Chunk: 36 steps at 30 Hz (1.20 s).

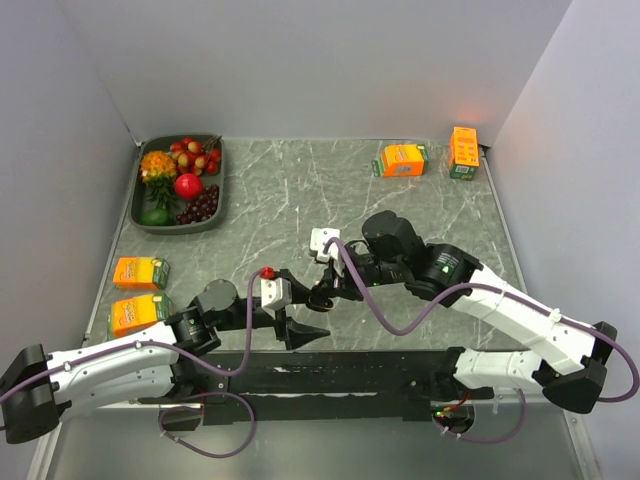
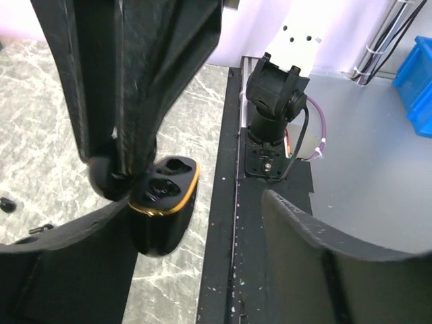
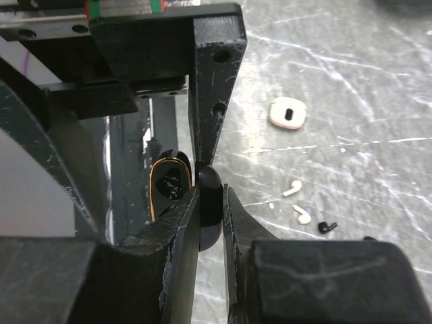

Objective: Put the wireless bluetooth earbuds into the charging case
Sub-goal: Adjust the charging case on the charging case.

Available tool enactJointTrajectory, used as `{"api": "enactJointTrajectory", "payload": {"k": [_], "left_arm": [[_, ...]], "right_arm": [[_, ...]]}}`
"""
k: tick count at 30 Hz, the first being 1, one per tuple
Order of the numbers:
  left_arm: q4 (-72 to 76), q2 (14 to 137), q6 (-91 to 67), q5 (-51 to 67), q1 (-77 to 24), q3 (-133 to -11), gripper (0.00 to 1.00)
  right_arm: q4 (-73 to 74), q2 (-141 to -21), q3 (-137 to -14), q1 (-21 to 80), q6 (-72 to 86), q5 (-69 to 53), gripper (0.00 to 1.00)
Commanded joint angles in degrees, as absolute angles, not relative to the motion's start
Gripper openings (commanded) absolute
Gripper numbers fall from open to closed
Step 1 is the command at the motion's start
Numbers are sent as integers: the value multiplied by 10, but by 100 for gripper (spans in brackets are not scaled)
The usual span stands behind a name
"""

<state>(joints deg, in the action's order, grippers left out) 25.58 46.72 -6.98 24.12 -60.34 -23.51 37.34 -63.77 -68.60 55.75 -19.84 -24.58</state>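
The black charging case [image 2: 165, 192] with a gold rim hangs open in the air above the table, its sockets empty; it also shows in the right wrist view [image 3: 167, 185]. My right gripper [image 3: 210, 202] is shut on the case's raised black lid [image 3: 210, 216], and it shows in the top view [image 1: 322, 297]. My left gripper [image 2: 199, 202] is open, its left finger against the case body, just left of the right gripper in the top view [image 1: 300, 330]. Two white earbuds [image 3: 291, 189] [image 3: 302, 214] and two black earbuds [image 3: 327, 227] lie loose on the marble. A white charging case [image 3: 289, 113] lies beyond them, also seen from above [image 1: 322, 243].
A grey tray of fruit [image 1: 214, 222] is at the back left. Orange cartons stand at the back right [image 1: 402, 160] [image 1: 463, 152] and at the left edge [image 1: 140, 272] [image 1: 138, 312]. A black rail [image 2: 229, 256] runs along the near table edge.
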Motion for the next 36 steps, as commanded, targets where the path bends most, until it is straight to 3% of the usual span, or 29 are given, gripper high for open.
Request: {"api": "enactJointTrajectory", "payload": {"k": [1, 11, 21, 24, 28, 36], "left_arm": [[281, 455, -91, 234, -604, -252, 76], [310, 475, -100, 237, -600, -256, 64], [320, 467, -98, 222, -595, -250, 59], [316, 465, -95, 226, -594, -250, 52], [311, 468, -92, 233, -592, -251, 36], [308, 472, -86, 239, -592, -250, 29]], "right_arm": [[338, -610, -698, 562, -206, -219, 0], [333, -609, -693, 576, -200, -220, 0], [332, -617, -690, 587, -201, -221, 0], [333, -620, -690, 589, -200, -222, 0], [335, -621, -691, 590, -201, -224, 0], [339, -622, -696, 590, -201, -234, 0]]}}
